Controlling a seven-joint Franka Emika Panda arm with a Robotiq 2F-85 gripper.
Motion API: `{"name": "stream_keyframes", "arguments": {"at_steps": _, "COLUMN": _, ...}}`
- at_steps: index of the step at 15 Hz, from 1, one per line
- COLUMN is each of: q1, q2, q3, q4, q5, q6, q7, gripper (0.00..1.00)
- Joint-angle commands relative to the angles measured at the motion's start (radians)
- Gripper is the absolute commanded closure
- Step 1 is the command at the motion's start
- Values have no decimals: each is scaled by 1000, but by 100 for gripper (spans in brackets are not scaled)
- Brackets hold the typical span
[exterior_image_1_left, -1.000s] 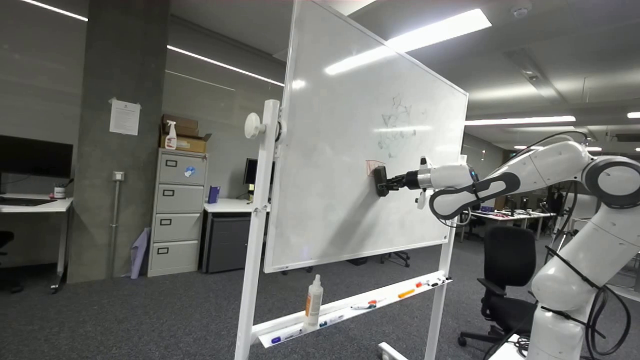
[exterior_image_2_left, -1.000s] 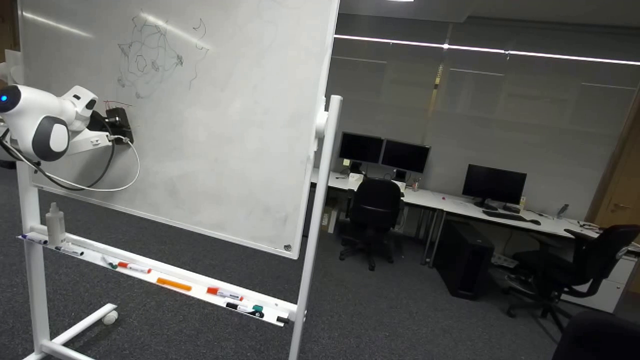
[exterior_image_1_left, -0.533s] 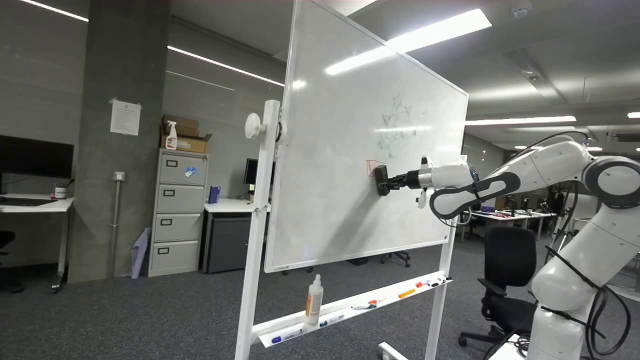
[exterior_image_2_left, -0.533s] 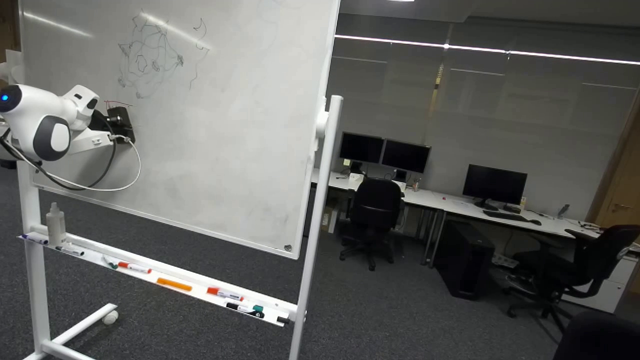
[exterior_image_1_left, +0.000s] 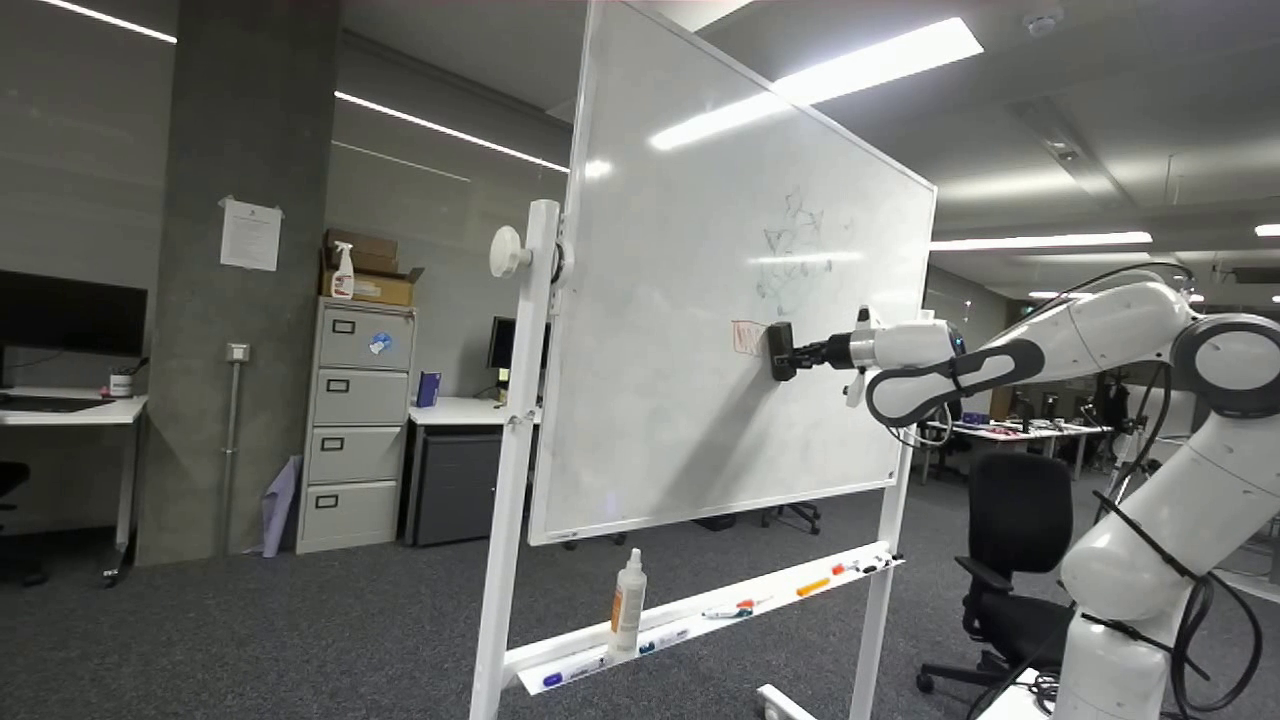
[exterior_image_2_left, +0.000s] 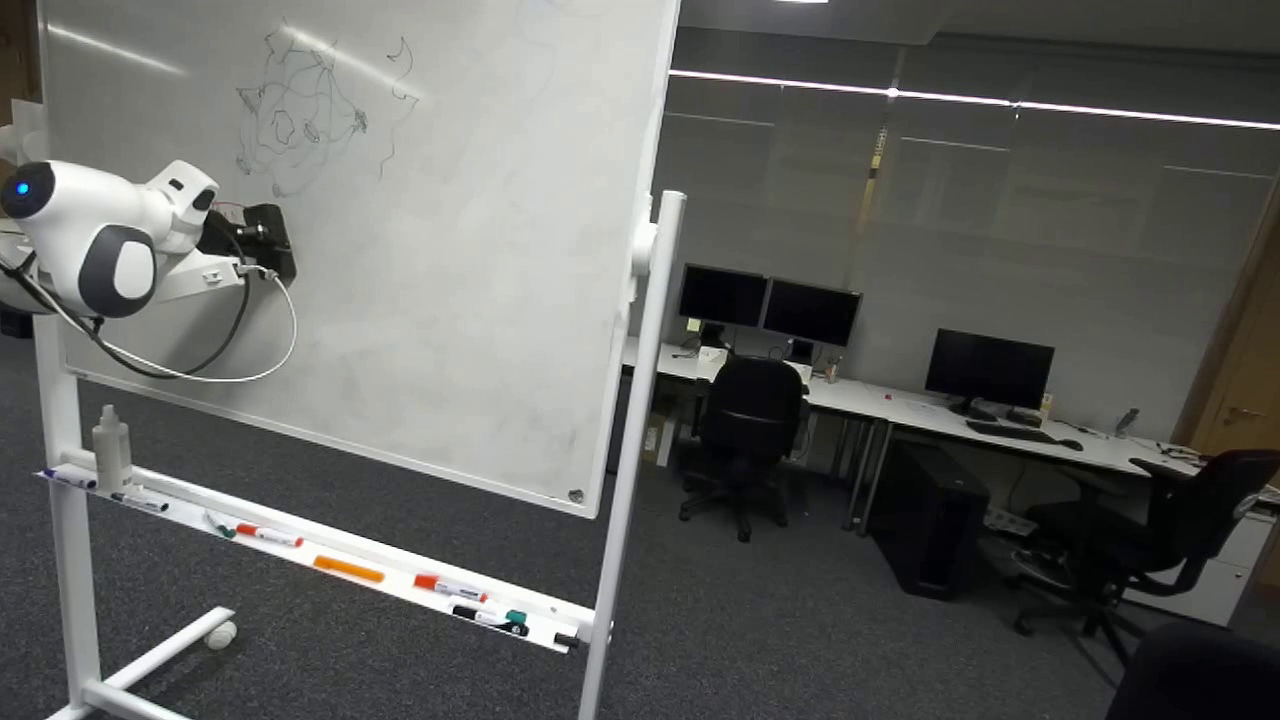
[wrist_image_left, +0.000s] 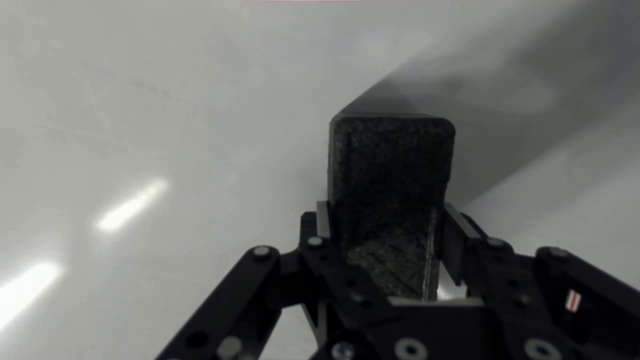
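Note:
A black block-shaped eraser (wrist_image_left: 390, 150) sits between the fingers of my gripper (wrist_image_left: 387, 225), which is shut on it; both pads flank its sides. The eraser (exterior_image_1_left: 779, 352) is at the face of the whiteboard (exterior_image_1_left: 660, 260); whether it presses on the surface I cannot tell. Just left of it are red scribbled marks (exterior_image_1_left: 747, 337). Those red marks are mostly hidden behind the gripper (exterior_image_2_left: 262, 235) in an exterior view. Above the eraser, a faint black line drawing (exterior_image_2_left: 300, 125) covers part of the board. A shadow (wrist_image_left: 500, 115) spreads from the eraser in the wrist view.
Below the board runs a tray (exterior_image_2_left: 400, 590) with several markers, an orange stick (exterior_image_2_left: 348, 569) and an upright bottle (exterior_image_1_left: 627, 605). White posts (exterior_image_1_left: 512, 450) carry the board. A loop of cable (exterior_image_2_left: 275, 350) hangs from the wrist. An office chair (exterior_image_1_left: 1020, 540) stands near the arm.
Over the last half second the gripper and eraser have shifted right along the board and slightly up, in both exterior views. More of the red scribble shows in an exterior view.

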Motion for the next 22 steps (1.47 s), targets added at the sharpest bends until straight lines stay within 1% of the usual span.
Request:
{"name": "stream_keyframes", "arguments": {"at_steps": 1, "q1": -49, "q2": 10, "q3": 4, "q4": 36, "q5": 21, "q6": 5, "q7": 3, "gripper": 70}}
{"name": "stream_keyframes", "arguments": {"at_steps": 5, "q1": -74, "q2": 23, "q3": 53, "q4": 45, "q5": 21, "q6": 4, "q7": -2, "gripper": 70}}
{"name": "stream_keyframes", "arguments": {"at_steps": 8, "q1": -111, "q2": 29, "q3": 117, "q4": 55, "q5": 29, "q6": 4, "q7": -1, "gripper": 70}}
{"name": "stream_keyframes", "arguments": {"at_steps": 17, "q1": -254, "q2": 37, "q3": 378, "q4": 93, "q5": 59, "q6": 4, "q7": -8, "gripper": 70}}
{"name": "stream_keyframes", "arguments": {"at_steps": 22, "q1": -343, "q2": 34, "q3": 509, "q4": 119, "q5": 57, "q6": 5, "q7": -8, "gripper": 70}}
